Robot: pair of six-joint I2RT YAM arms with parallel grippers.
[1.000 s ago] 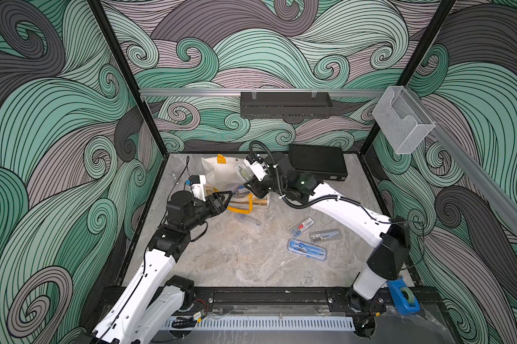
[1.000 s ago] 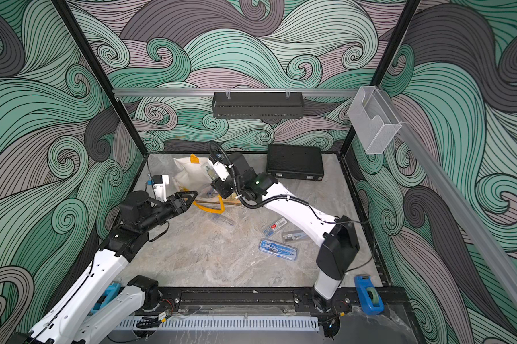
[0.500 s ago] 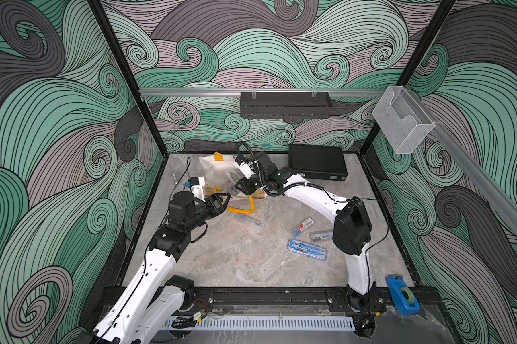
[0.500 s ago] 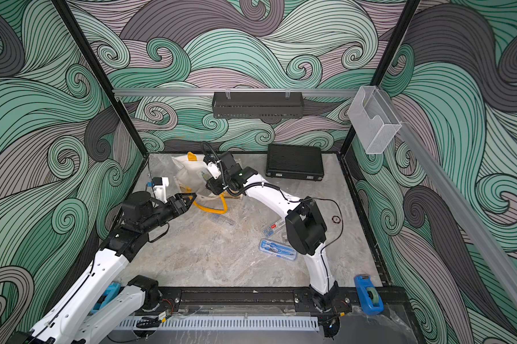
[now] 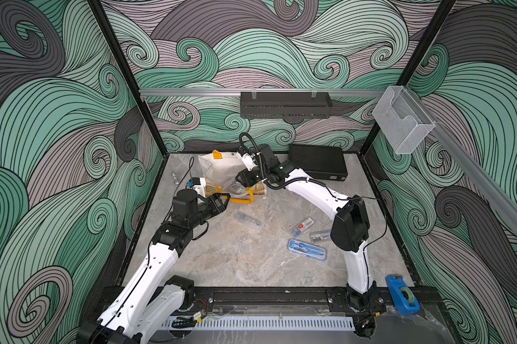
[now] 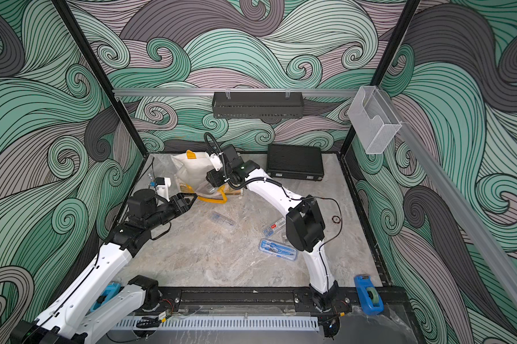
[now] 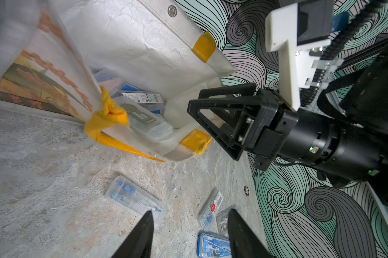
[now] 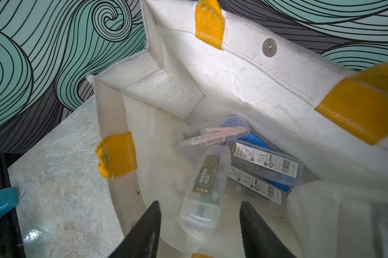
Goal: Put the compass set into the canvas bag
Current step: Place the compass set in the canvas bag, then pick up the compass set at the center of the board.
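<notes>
Right wrist: clear compass set (image 8: 202, 185) in creased canvas bag (image 8: 233, 89), R fingers (image 8: 141, 234) apart, L fingers (image 7: 139, 239) apart

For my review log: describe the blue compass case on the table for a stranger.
On the marble table, look by the right arm's black elbow. The compass case lies flat there, nearest the front rail, blue-rimmed where the red-labelled case behind it is clear.

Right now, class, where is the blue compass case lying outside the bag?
In both top views the blue compass case lies flat on the table, on the robot's right side, with two clear cases just behind it.
</notes>
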